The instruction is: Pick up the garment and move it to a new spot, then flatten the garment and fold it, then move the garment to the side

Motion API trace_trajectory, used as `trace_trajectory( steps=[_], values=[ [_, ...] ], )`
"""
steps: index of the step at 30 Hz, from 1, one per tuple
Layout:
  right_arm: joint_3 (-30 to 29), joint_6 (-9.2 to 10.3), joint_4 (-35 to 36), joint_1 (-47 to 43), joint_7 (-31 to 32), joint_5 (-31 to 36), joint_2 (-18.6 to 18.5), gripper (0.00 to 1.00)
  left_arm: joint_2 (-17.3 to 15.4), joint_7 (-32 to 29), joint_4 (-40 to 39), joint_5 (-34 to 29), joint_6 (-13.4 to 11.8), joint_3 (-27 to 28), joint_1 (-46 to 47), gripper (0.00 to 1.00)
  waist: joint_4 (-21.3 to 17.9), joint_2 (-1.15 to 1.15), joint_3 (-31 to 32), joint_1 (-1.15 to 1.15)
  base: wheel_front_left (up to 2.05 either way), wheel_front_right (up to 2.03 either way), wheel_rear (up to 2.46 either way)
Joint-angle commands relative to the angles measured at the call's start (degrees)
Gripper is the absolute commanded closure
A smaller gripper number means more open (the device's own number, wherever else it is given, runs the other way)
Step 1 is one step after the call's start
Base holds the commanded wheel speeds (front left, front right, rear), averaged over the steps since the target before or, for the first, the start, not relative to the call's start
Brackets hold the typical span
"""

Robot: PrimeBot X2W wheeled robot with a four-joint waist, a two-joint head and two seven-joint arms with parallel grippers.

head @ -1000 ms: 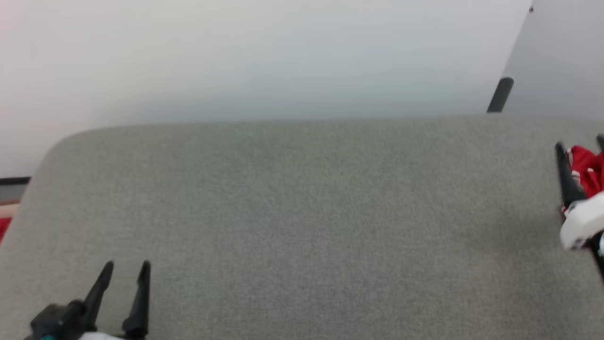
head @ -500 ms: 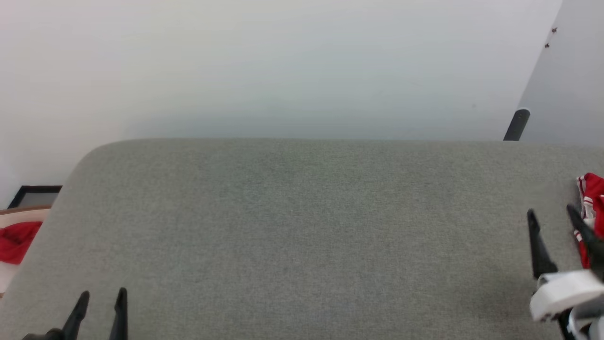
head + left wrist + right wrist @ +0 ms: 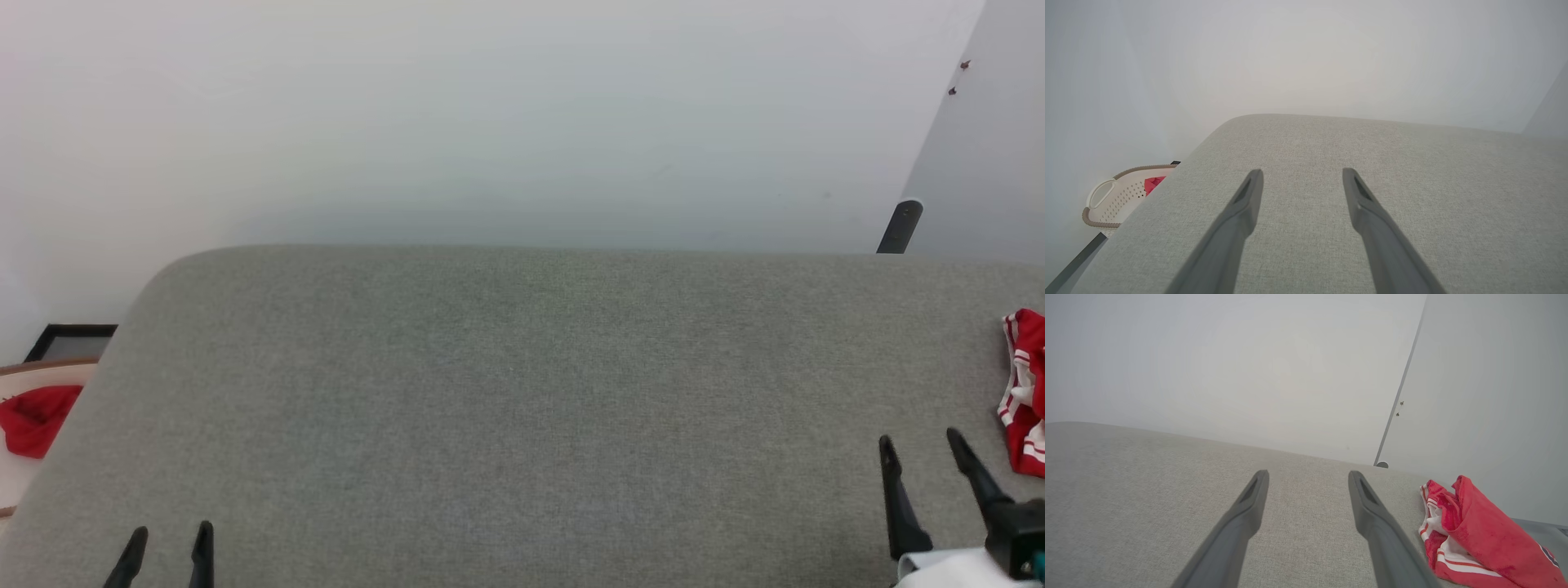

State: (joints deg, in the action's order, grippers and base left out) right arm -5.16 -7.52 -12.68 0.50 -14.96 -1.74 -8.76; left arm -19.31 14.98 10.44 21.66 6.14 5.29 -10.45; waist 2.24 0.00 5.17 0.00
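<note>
The garment (image 3: 1027,392), red with red-and-white striped trim, lies bunched at the right edge of the grey padded table (image 3: 522,392). In the right wrist view the garment (image 3: 1478,535) sits folded in a heap to the right of my fingers. My right gripper (image 3: 918,445) hovers open at the lower right, just left of the garment and apart from it. In that same wrist view the right gripper (image 3: 1308,477) holds nothing between its fingers. My left gripper (image 3: 170,531) stands open at the lower left over bare table, and the left gripper (image 3: 1302,175) is empty.
A white perforated basket (image 3: 1116,196) with a plain red cloth (image 3: 37,416) in it stands on the floor off the table's left end. A pale wall rises behind the table. A dark post (image 3: 898,227) stands at the back right corner.
The head camera has shifted, showing more of the left floor. My right gripper has drawn back toward the near edge, away from the garment, which now lies free. Both grippers stay open.
</note>
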Motion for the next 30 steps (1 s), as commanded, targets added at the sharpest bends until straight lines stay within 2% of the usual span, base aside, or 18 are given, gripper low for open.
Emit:
trace_trajectory(
  steps=[1,13,30],
  values=[
    [0.21,0.07,0.84,-1.36,-0.22,0.5,0.53,0.0,0.21,0.23,0.21,-0.52,0.42,0.49,-0.43,0.0,-0.07,0.0,0.12,0.0,0.0,0.0,0.0],
    [2.16,0.07,4.41,-6.11,-0.22,1.32,3.1,0.0,1.46,0.23,0.21,-1.79,1.28,1.69,-1.55,0.0,-0.28,0.0,0.49,0.0,0.0,0.0,0.0],
    [3.32,0.07,5.26,-6.99,-0.22,0.99,4.04,0.0,1.49,0.23,-0.86,-3.24,1.36,1.84,-2.01,0.0,-0.83,0.0,0.42,0.0,0.0,0.0,0.0]
  ],
)
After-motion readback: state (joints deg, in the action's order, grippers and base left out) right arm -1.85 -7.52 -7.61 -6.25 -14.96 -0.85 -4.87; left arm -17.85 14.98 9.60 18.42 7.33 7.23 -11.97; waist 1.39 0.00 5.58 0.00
